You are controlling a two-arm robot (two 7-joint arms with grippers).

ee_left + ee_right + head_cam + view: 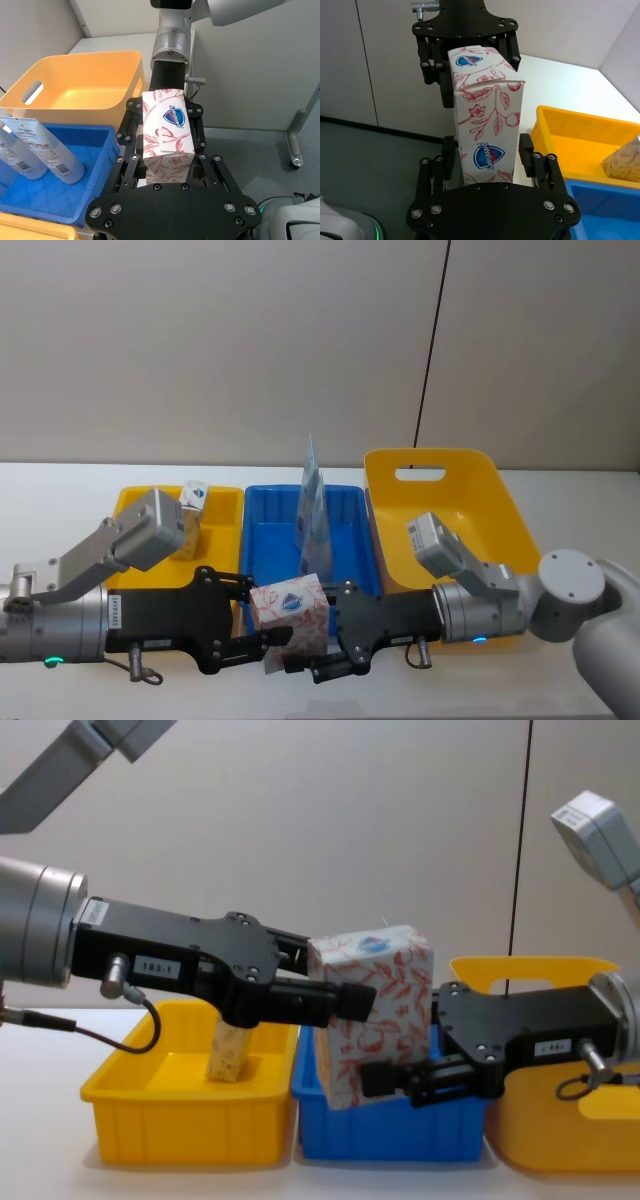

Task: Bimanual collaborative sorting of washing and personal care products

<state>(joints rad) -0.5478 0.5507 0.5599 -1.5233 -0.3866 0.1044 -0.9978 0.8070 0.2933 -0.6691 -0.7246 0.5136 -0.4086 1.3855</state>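
- The step in hand looks like a handover. The left gripper and right gripper (325, 632) both have their fingers at one pack (292, 612), held in the air just in front of the blue bin (265, 540).
- It cannot be told which arm gives and which takes.
- Next, one gripper must let go while the other holds on. In the left yellow bin (225, 505), a second pack (228, 1055) stands.
- Pouches (315, 505) stand in the blue bin.
- The pack's blue shield reads "Safeguard". The pouches' print is too small to read.
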